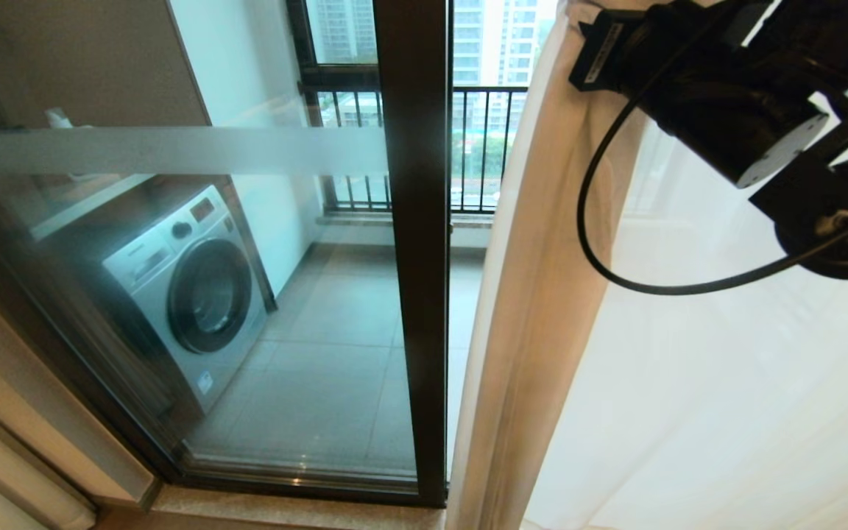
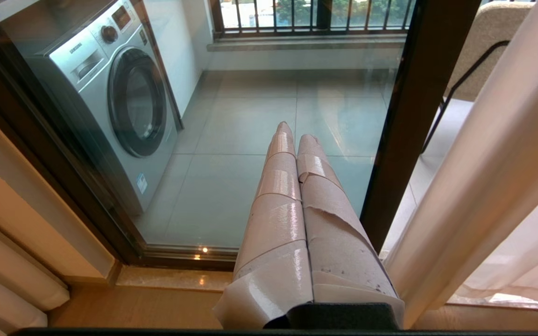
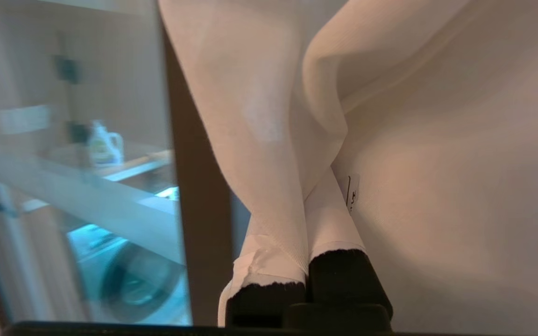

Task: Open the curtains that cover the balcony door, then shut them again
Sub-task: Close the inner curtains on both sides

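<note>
Balcony door (image 1: 413, 250): tall glass panels in a dark metal frame, filling the left and centre of the head view; one pane carries a frosted horizontal band, and a washing machine (image 1: 192, 291) stands on the balcony floor behind it. The glass left of the central frame post is uncovered.

Curtains (image 1: 689, 383): sheer white fabric hanging in long vertical folds along the door's right side, the cream hemmed edge (image 1: 523, 309) lying just beside the central frame post. The long axis of the fabric runs floor to ceiling, so any sideways pull acts across the folds.

Right arm: raised at the upper right of the head view, a black cable looping below the wrist. The right gripper (image 3: 297, 219), with tape-wrapped fingers (image 3: 273, 261), is pressed together and pinches a fold of the curtains at their hemmed edge; the fabric rises from between the fingers and drapes over them. The curtains thus lie at and directly ahead of this gripper, which is the nearer of the two.

Left gripper (image 2: 297, 140): fingers pressed together on nothing, pointing at the glass low down, well apart from the hem.

Judgement: the panel is drawn clear of the left pane, and the coming move turns on carrying the held edge sideways along the door.
</note>
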You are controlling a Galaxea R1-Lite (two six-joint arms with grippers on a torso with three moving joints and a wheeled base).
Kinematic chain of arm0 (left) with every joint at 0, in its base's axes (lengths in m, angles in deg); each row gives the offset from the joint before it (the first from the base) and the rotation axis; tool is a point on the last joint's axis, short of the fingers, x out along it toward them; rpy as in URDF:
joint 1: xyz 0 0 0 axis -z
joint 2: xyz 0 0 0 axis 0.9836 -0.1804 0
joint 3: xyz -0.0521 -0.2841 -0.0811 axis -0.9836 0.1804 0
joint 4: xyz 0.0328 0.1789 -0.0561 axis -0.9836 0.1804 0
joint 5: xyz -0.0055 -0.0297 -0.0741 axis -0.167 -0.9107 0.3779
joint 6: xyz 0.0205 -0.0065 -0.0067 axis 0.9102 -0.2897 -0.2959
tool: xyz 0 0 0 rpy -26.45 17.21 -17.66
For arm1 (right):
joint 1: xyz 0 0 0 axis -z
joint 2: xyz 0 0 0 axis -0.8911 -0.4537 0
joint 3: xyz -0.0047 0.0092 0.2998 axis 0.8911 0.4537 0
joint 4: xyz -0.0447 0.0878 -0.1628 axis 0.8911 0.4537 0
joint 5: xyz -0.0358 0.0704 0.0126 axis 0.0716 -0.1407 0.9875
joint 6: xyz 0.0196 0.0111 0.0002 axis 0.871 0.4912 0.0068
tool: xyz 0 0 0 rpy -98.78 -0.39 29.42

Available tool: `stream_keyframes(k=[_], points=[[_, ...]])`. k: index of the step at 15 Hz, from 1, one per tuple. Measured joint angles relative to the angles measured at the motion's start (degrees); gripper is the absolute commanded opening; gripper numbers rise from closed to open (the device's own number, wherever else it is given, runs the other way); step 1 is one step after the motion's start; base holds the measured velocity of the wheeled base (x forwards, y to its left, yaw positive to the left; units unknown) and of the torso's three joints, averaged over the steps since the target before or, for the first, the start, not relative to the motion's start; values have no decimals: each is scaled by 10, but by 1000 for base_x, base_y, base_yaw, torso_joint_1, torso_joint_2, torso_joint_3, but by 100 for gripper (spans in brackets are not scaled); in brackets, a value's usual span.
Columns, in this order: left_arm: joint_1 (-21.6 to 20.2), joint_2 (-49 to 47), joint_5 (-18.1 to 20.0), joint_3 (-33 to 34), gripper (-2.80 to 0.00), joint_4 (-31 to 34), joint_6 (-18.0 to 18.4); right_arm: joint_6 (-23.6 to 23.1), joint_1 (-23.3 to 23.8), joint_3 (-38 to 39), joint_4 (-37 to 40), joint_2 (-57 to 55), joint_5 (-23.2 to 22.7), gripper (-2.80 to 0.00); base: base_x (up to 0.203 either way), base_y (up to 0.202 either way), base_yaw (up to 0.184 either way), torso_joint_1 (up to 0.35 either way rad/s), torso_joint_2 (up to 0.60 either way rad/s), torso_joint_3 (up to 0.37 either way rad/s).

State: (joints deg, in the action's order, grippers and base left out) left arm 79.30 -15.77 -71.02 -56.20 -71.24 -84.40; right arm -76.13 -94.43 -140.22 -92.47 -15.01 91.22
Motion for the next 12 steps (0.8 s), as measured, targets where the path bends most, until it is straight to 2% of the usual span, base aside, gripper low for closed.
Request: stream_keyframes(k=[12], points=[[0,0,0,0,-280,0,0,-12,-100,-177,12,-137,1,-280,0,0,0,0,0,0]])
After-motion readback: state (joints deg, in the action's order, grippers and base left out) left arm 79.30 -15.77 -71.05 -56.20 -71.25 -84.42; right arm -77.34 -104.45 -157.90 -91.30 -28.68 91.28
